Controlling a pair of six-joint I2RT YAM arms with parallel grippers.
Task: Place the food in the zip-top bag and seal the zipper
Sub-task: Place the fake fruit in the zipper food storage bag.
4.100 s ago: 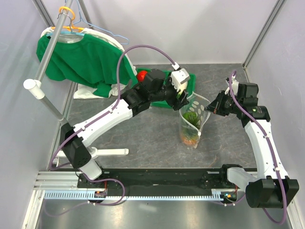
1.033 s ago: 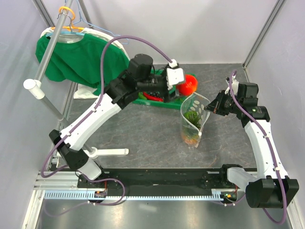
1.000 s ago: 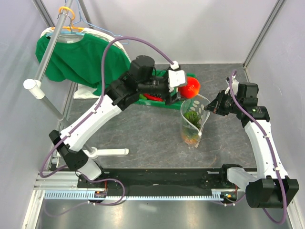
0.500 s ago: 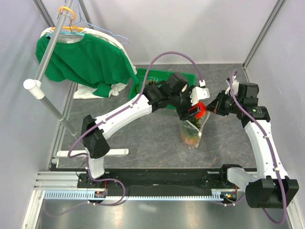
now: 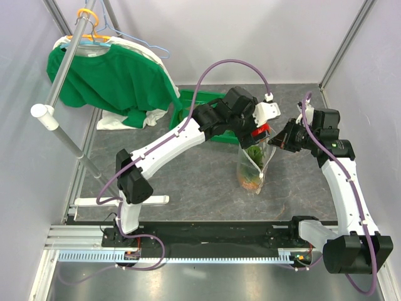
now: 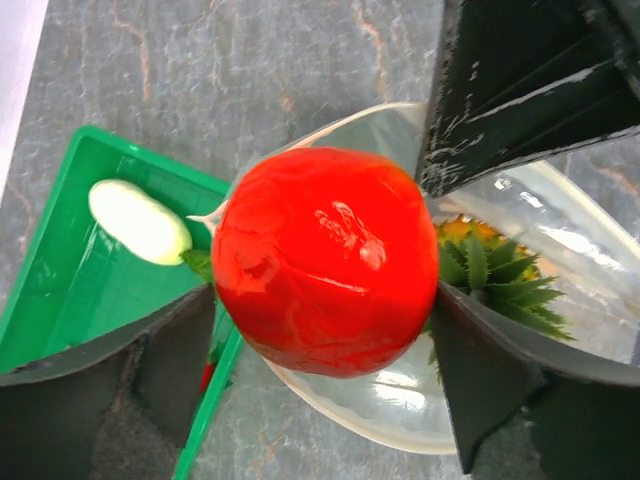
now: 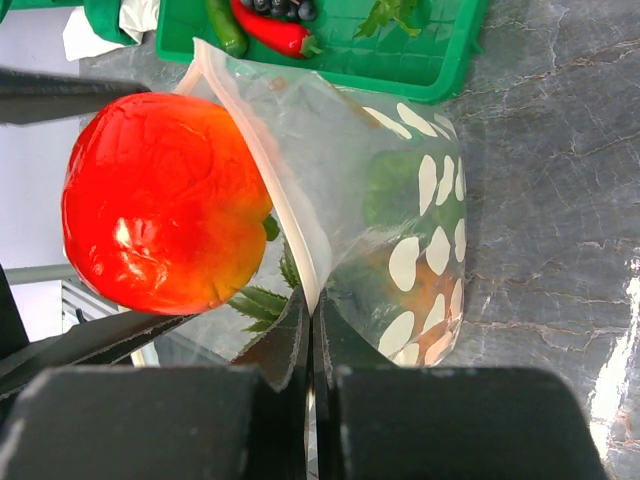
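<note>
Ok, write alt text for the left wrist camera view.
A glossy red toy tomato sits between the black fingers of the left hand, above the open mouth of a clear plastic zip-top bag holding a spiky green pineapple crown. Beside the bag, a green plastic tray holds a white oblong vegetable.

Top view: bright, even, diffuse light. Soft faint shadows lie under the arms on the table (image 5: 207, 188). Focus is sharp throughout.
Left wrist view: small white glare on tomato (image 6: 320, 260). Bright sheen on bag (image 6: 560, 230) rim. Left fingers (image 6: 520, 90) dark, soft-edged.
Right wrist view: glare patch on table at lower right edge. Pale highlight on tomato. Right fingers (image 7: 200, 420) dark, blurred.
</note>
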